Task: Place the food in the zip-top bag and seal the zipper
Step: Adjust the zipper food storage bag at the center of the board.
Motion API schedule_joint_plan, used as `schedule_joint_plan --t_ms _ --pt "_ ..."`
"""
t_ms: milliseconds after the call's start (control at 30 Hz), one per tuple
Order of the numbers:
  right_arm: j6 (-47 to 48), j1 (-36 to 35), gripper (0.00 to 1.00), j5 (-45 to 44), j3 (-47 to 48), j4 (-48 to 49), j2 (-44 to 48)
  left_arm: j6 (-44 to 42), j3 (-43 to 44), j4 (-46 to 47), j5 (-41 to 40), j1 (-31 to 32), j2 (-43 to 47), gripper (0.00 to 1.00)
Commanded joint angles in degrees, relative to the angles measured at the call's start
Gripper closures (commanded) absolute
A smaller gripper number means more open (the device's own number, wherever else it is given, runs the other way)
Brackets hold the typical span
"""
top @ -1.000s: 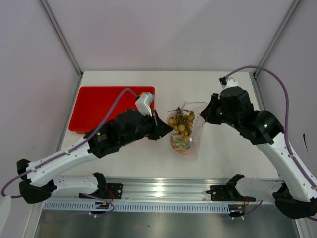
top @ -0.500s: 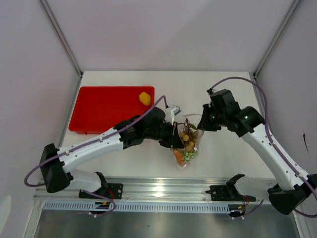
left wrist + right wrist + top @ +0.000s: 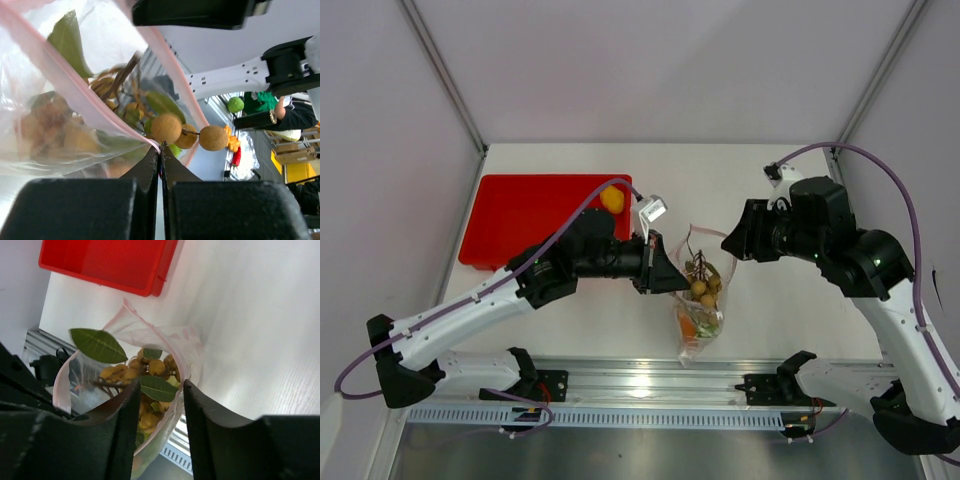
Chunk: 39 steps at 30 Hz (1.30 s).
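Red tray point(image 3: 530, 220): hard, smooth plastic, rectangular with a raised rim, lying flat on the white surface point(image 3: 770, 310).
Zip-top bag point(image 3: 705, 300): clear, crinkly film with faint pink dots, sagging into a soft pouch. It is off the tray, beyond the tray's short edge on the right arm's side and nearer the arm bases. Its mouth faces up and gapes.
Zipper point(image 3: 80, 92): a narrow pink-red strip along the mouth, its two sides apart and unsealed.
Food in the bag: a bunch of round, matte tan berries point(image 3: 166, 127) on thin brown twigs with flat, glossy green leaves point(image 3: 97, 345). An orange piece point(image 3: 686, 325) lies low in the pouch.
Food outside the bag: a small, rounded yellow-orange fruit point(image 3: 611, 198) in the tray's far corner on the bag's side.
Left hand point(image 3: 160, 155): black blocky fingers pressed together, pinching the bag's pink mouth strip between their tips on the side facing the tray.
Right hand point(image 3: 161, 387): fingers parted with a clear gap. It hangs above the bag's far side from the tray, with the open mouth visible between them. No contact with the film can be made out.
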State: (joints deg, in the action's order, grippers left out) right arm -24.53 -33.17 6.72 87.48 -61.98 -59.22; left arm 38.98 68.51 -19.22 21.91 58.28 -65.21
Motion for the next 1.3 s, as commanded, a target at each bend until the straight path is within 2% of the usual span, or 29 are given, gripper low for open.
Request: schedule_joint_plan --t_ms 0,167,333,500,600,833,900,1067,1200,1267 --pt "3.87 0.21 0.56 1.89 4.44 -0.95 1.04 -0.31 -0.04 3.05 1.91 0.08 0.52 0.99" --pt "4.32 0.12 0.38 4.78 6.56 -1.57 1.65 -0.4 -1.35 4.02 2.26 -0.1 -1.4 0.99" --pt "4.76 -0.14 0.39 8.75 6.47 -1.48 1.56 1.36 -3.73 6.82 3.67 -0.01 -1.33 0.99" --pt "5.46 -0.32 0.41 10.23 7.62 -0.95 1.4 1.18 -2.6 6.48 2.96 -0.01 -0.44 0.99" --pt "4.94 -1.02 0.42 13.31 4.64 0.09 0.78 1.1 -2.07 6.13 3.14 -0.01 -0.71 0.99" --pt "3.18 -6.82 0.44 12.71 -2.74 3.78 2.44 1.19 -1.01 6.13 3.31 -0.01 -0.88 1.0" --pt "3.09 -8.31 0.46 12.18 -4.68 4.84 2.18 1.18 -0.57 6.13 3.31 -0.01 -0.88 1.0" --pt "2.47 -10.16 0.6 9.73 -8.9 8.44 0.96 1.18 -0.13 5.86 3.4 -0.01 -0.8 0.99" --pt "2.74 -10.43 0.65 9.45 -8.82 9.85 0.07 0.92 -0.13 5.51 3.31 -0.01 -0.27 1.0" --pt "2.74 -10.34 0.77 9.63 -8.65 10.21 -0.28 0.92 -0.48 5.69 3.23 -0.01 -0.09 0.99"
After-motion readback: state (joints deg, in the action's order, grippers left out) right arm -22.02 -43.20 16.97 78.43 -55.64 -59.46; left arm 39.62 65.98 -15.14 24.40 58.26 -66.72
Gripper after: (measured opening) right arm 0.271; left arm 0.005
